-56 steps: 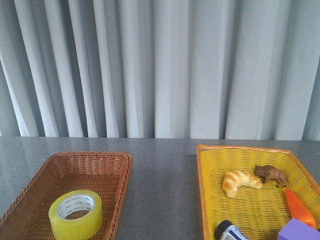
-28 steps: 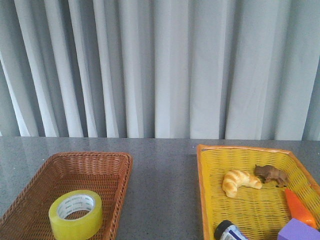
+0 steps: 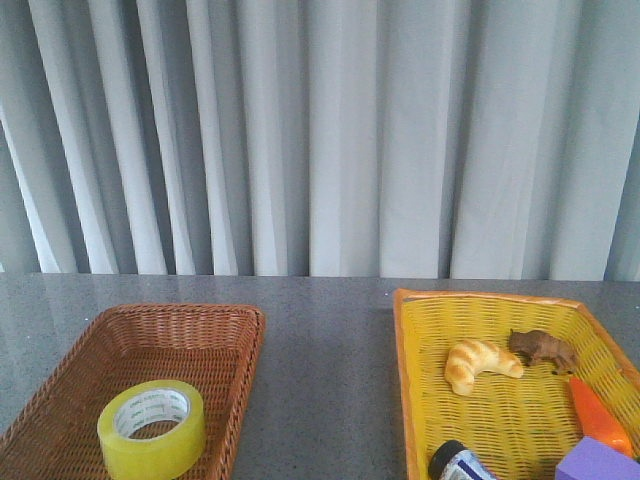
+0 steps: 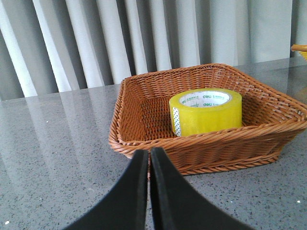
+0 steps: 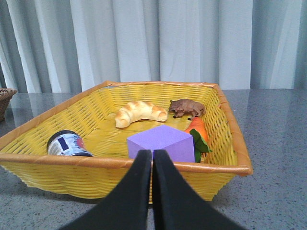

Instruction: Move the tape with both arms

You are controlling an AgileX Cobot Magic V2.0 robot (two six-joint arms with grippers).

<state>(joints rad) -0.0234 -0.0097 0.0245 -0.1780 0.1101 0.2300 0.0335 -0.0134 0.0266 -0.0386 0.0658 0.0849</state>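
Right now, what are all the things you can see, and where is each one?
tape: 1, yellow, in brown basket
brown basket: 1, on table, left
yellow basket: 1, on table, right
croissant: 1, golden, in yellow basket
toy animal: 1, brown, beside croissant
carrot: 1, orange, in yellow basket
block: 1, purple, in yellow basket
jar: 1, lying in yellow basket
table: 1, grey
curtain: grey, behind
left gripper: black, jaws shut, before brown basket
right gripper: black, jaws shut, before yellow basket

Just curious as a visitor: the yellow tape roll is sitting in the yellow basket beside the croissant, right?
Not quite. The tape sits alone in the brown wicker basket, as the front view shows. The croissant lies in the yellow basket.
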